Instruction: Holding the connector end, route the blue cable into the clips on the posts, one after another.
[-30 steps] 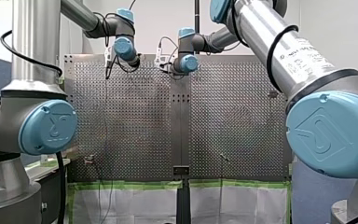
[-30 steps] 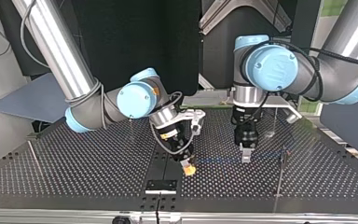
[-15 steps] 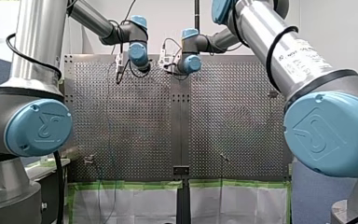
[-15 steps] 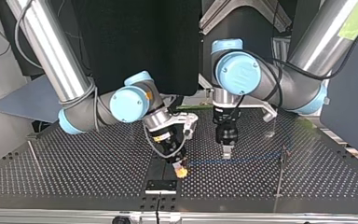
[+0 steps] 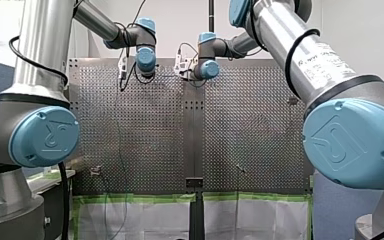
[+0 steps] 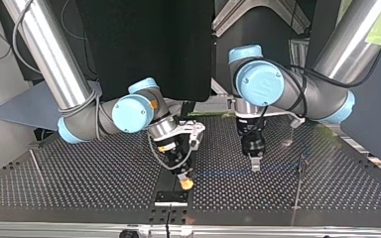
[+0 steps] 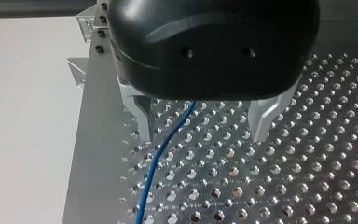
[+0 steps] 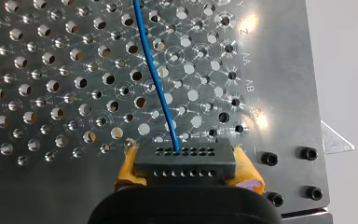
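The work surface is a perforated metal counter (image 6: 79,178) with dark panels behind it.

1. Right tool (image 8: 186,164): closed on the connector (image 8: 185,157). The yellow pads (image 8: 128,170) press on its two short ends. In the top view this tool is nearest the counter's front edge.
2. Cable (image 8: 154,79): it leaves the connector face and runs ahead over the counter, low and nearly straight.
3. Left tool (image 7: 201,134): further along the cable, pointing down, set wide. The cable passes between the metal fingers (image 7: 141,119), closer to one, and touches neither.
4. Post (image 6: 299,178): at the top view's right, past the left tool. The cable runs toward it. Whether it sits in the clip cannot be told.

Hazards, as judged from this state:
- The cable lies off-centre in the left tool. Closing on it may nip it at a finger edge or push it aside.
- The connector is held by friction only. A hard pull on the cable may twist it in the pads or drag it out.
- The tools work near each other. A careless sweep risks contact.
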Tool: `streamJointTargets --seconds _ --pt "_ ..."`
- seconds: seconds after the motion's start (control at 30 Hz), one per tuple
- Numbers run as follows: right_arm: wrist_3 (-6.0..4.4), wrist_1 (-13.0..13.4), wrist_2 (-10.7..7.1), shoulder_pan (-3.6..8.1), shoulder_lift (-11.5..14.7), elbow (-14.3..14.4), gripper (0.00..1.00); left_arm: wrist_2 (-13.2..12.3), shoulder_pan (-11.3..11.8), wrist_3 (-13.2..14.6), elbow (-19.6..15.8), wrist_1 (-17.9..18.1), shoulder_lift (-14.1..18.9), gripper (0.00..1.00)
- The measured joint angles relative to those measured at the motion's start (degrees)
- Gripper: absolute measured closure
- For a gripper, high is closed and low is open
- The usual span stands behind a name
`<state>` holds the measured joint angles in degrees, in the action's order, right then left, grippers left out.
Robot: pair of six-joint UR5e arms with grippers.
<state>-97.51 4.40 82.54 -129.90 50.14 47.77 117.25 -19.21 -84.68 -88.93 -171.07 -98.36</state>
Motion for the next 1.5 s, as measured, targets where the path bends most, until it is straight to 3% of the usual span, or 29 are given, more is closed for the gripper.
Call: streamJointTargets --seconds 0.53,0.7,1.03,1.3,1.5 --pt "0.84 -0.78 0.00 -0.71 0.04 0.01 1.00 0.49 2.99 -0.05 -0.01 0.02 0.04 0.00" --pt "0.98 -2.15 0.00 -0.65 0.12 0.02 1.00 0.65 3.82 0.07 -0.01 0.02 0.05 0.00" --pt "2.95 -7.38 0.11 -0.45 0.21 0.45 1.00 -0.81 4.48 0.27 0.00 0.99 0.07 0.00" --pt "3.71 -7.86 0.96 -0.35 0.46 1.86 1.00 -1.80 4.52 0.34 -0.01 1.58 0.07 0.00" --pt "3.88 -7.80 1.20 -0.13 2.55 1.95 1.00 -1.73 4.59 0.42 -0.01 1.71 0.09 0.00"
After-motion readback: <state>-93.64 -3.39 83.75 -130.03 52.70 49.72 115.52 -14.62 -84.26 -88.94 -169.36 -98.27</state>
